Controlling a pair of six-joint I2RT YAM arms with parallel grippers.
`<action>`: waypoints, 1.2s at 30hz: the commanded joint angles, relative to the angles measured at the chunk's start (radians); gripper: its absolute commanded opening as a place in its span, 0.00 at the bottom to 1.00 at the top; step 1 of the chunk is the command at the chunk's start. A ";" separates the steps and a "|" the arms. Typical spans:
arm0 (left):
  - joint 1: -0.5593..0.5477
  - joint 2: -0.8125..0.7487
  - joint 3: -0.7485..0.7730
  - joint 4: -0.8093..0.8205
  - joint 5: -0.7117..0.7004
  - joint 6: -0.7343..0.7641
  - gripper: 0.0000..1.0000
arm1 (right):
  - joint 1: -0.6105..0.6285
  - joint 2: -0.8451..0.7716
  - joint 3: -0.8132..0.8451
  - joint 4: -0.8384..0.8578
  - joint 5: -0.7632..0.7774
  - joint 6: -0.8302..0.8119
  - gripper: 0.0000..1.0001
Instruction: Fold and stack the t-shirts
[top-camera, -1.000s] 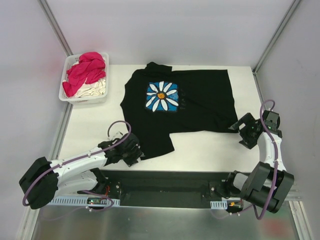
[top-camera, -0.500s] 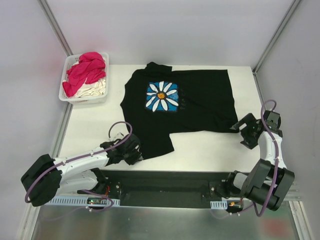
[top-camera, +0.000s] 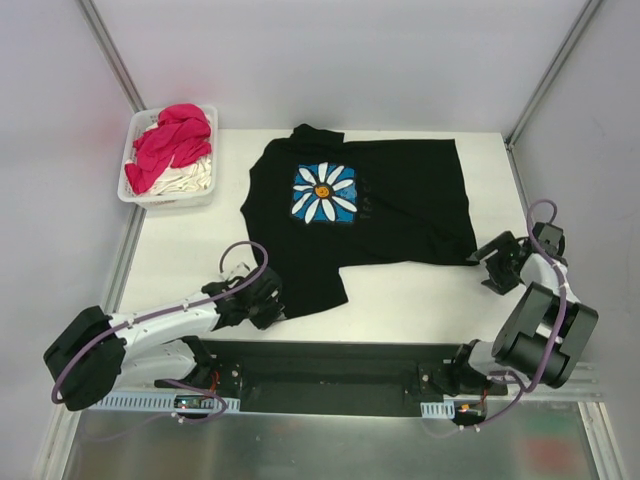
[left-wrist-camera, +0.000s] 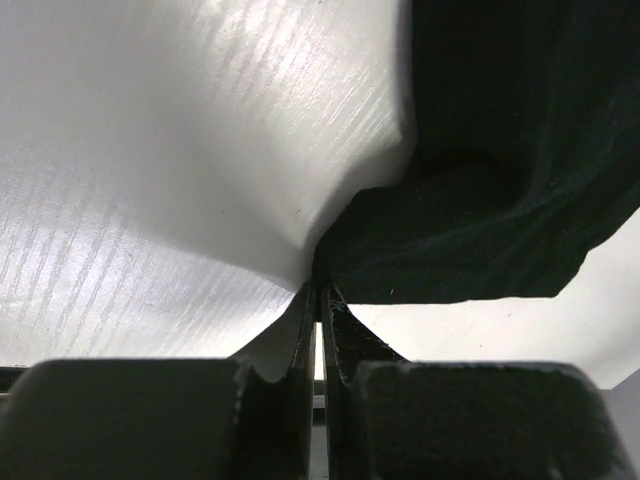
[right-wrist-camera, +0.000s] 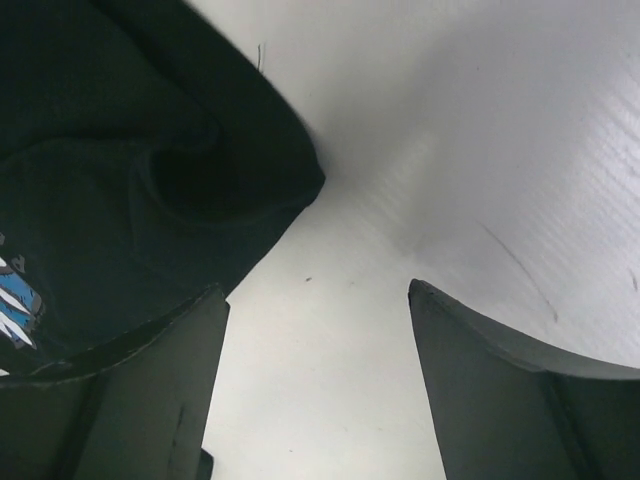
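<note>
Reference view: top external camera; 12 o'clock is the far edge of the table (top-camera: 420, 295).
Black t-shirt (top-camera: 400, 215): lies spread flat across the middle and far half of the table, print side up. One lobe of cloth reaches out toward 7 o'clock.
Daisy print (top-camera: 325, 192): white petals and an orange centre on a blue square, on the 9 o'clock half of the shirt.
Left gripper (top-camera: 268, 300): at the 7 o'clock corner of the black t-shirt, low on the table. Its jaws are clenched together. In the left wrist view the hem edge is caught at the fingertips and the cloth bunches into folds that run toward them.
Right gripper (top-camera: 497, 262): at the 4 o'clock corner of the black t-shirt, just beside the cloth edge. Its jaws stand apart and grasp nothing. In the right wrist view one finger overlaps the shirt edge, the other is over bare table, and a rounded cloth corner lies just beyond the gap.
Basket (top-camera: 140, 195): white plastic, at the 10 o'clock corner of the table, well apart from the black t-shirt.
Pink t-shirt (top-camera: 175, 140): crumpled in the basket, on top.
Cream t-shirt (top-camera: 190, 180): crumpled in the basket, under and beside the pink one, toward 5 o'clock.
</note>
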 joint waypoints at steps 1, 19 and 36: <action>-0.009 0.023 0.044 -0.029 -0.040 0.069 0.00 | -0.030 0.071 0.031 0.110 -0.059 -0.006 0.74; 0.025 -0.081 0.015 -0.081 -0.046 0.094 0.00 | -0.033 0.180 0.051 0.187 -0.048 -0.041 0.40; 0.027 -0.097 0.005 -0.095 -0.049 0.063 0.00 | -0.031 0.235 0.034 0.251 -0.067 -0.033 0.41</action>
